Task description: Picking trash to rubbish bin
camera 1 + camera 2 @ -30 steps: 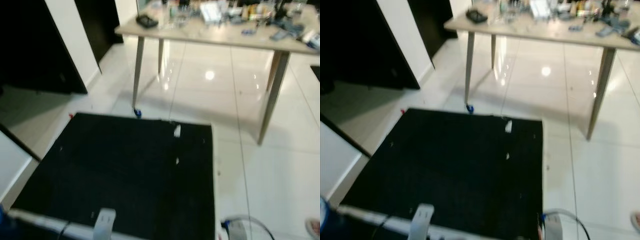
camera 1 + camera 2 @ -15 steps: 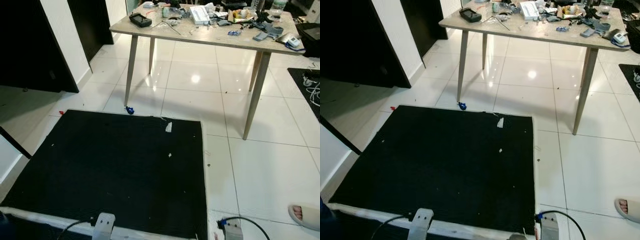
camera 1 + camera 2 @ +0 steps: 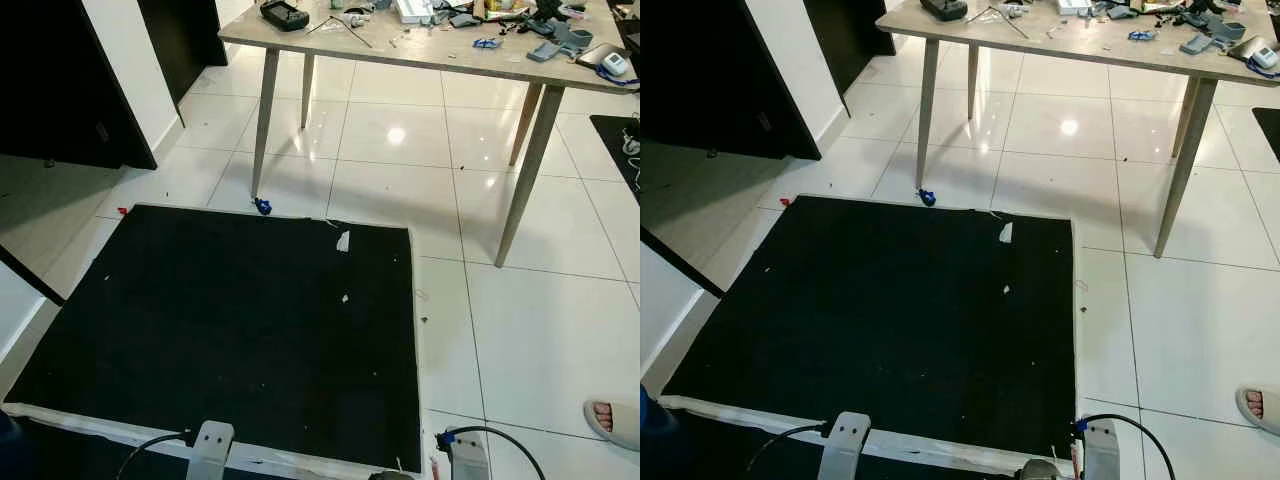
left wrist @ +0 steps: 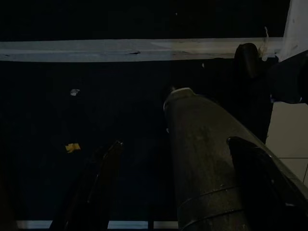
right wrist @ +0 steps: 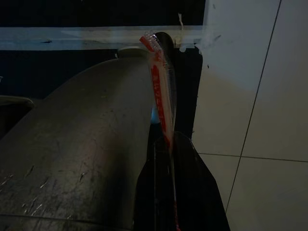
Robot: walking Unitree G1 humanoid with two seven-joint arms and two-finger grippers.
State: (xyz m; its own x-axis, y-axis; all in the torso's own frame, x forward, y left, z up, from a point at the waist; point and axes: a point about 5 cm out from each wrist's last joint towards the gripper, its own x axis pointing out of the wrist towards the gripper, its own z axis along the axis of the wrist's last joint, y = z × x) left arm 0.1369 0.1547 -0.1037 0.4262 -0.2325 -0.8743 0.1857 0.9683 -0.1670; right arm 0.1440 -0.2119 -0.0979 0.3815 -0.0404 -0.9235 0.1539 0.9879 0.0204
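A thin red-and-clear wrapper (image 5: 161,91) is pinched between the closed fingers (image 5: 180,192) of the right gripper (image 5: 168,144), held low over the mat's white edge. The left gripper (image 4: 163,159) is hung over the black mat (image 3: 230,330), fingers apart. White scraps (image 3: 343,241) are scattered on the mat, near a cluttered table (image 3: 420,45).

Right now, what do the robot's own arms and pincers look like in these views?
At the bottom of the left eye view, two pale silver arm ends show: the left arm with a black cable looping off it, the right arm with a black cable and a small blue fitting. In the wrist views the left pincer and right pincer have long, dark, tapering fingers, dimly lit.
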